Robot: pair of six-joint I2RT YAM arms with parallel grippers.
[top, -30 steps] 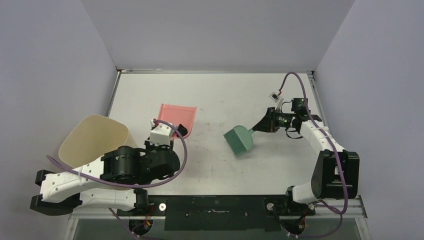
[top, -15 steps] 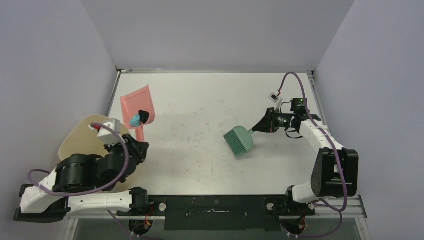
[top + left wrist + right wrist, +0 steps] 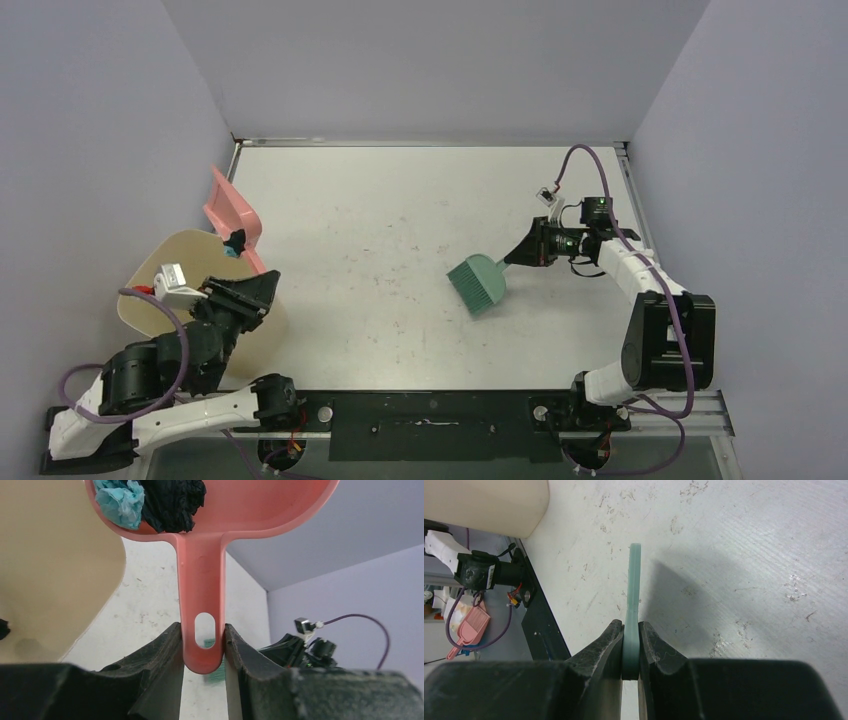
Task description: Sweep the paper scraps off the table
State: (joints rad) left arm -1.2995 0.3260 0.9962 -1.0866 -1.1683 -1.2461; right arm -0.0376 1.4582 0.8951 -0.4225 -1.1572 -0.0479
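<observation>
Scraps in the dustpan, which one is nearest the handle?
The black wad: it lies right where the handle joins the dustpan, while the teal wad sits beside it, toward the bin.

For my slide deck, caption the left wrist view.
Left gripper clamps the pink dustpan by its handle, teal and black paper scraps inside.

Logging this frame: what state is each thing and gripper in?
dustpan: raised, tilted steeply by the bin.
paper scraps: teal and black wads, in the dustpan.
bin: open-topped, at the table left edge.
brush: held, head low over table.
table: scuffed, no scraps seen on it.
left gripper: shut on dustpan handle.
right gripper: shut on brush handle.
</observation>
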